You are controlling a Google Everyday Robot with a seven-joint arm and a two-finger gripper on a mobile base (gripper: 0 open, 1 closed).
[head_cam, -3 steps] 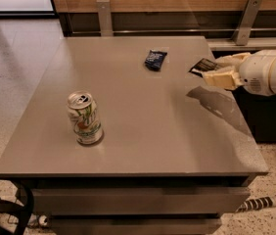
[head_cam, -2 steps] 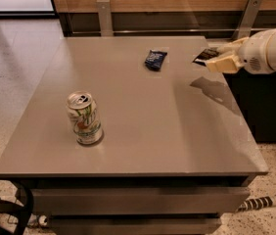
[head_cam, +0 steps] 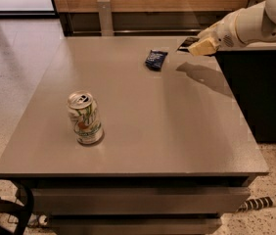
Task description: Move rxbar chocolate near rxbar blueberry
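The gripper, just right of the rxbar blueberry, has its jaws clamped on the rxbar chocolate (gripped at one end); a loose hold could drop it off the bench.

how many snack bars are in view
2. The rxbar blueberry lies on the far side of the table; the rxbar chocolate is gripped in the pincer above its far right edge, partly hidden.

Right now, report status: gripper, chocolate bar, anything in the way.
Arm's gripper over far right edge of table, shut on rxbar chocolate, bar off the surface. Target rxbar blueberry lies just left of it. Only soda can front left, off the path.
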